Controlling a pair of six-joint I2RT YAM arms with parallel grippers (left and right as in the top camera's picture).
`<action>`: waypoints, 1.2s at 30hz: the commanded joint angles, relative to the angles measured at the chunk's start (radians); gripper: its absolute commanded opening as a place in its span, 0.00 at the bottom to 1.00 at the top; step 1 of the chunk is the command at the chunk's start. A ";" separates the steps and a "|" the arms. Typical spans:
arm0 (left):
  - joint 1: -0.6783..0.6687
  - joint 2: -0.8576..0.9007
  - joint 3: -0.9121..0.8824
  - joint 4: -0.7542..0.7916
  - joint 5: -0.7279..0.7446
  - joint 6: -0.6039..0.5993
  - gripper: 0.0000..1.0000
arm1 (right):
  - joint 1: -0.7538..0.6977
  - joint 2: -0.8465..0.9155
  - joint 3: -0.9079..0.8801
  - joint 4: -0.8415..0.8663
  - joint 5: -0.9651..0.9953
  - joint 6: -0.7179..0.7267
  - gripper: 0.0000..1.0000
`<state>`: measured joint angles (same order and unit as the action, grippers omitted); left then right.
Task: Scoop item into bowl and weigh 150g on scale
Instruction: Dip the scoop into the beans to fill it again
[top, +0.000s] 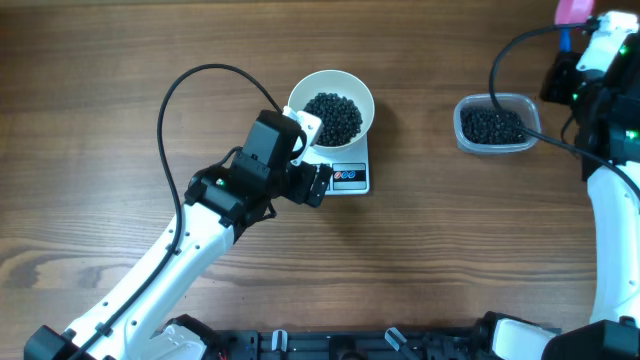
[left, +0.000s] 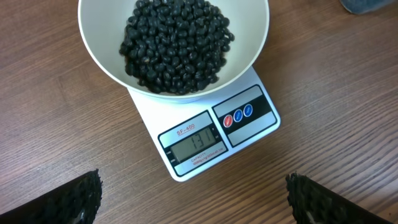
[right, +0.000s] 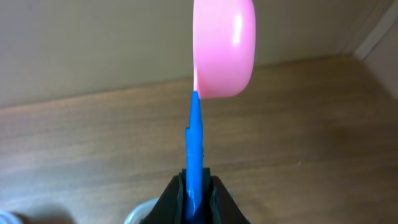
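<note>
Inside tight right gripper (right: 198, 186), pink scoop (right: 224, 50)

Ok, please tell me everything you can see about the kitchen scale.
The scale is a flat white rectangle, plastic-looking, level on the wooden table. One edge has a grey display, apparently reading 131, and a black panel with three round buttons. A white bowl of black beans sits on it, hiding most of its top.

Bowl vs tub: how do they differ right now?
The bowl is round and opaque white; the tub is clear and rounded-rectangular. The bowl sits on the scale; the tub sits directly on the table. The bowl looks wider than the tub. Both hold black beans.
</note>
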<state>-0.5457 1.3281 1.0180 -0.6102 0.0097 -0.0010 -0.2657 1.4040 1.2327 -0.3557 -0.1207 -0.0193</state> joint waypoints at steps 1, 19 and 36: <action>0.005 0.003 -0.006 0.001 0.012 0.016 1.00 | -0.002 0.000 0.006 0.034 0.017 0.011 0.04; 0.005 0.003 -0.006 0.001 0.012 0.016 1.00 | -0.002 0.004 0.007 0.009 -0.045 0.018 0.04; 0.005 0.003 -0.006 0.001 0.012 0.016 1.00 | -0.002 0.093 0.004 -0.502 -0.008 -0.348 0.04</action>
<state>-0.5457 1.3281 1.0180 -0.6098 0.0097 -0.0010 -0.2657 1.4555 1.2327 -0.8341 -0.2398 -0.3466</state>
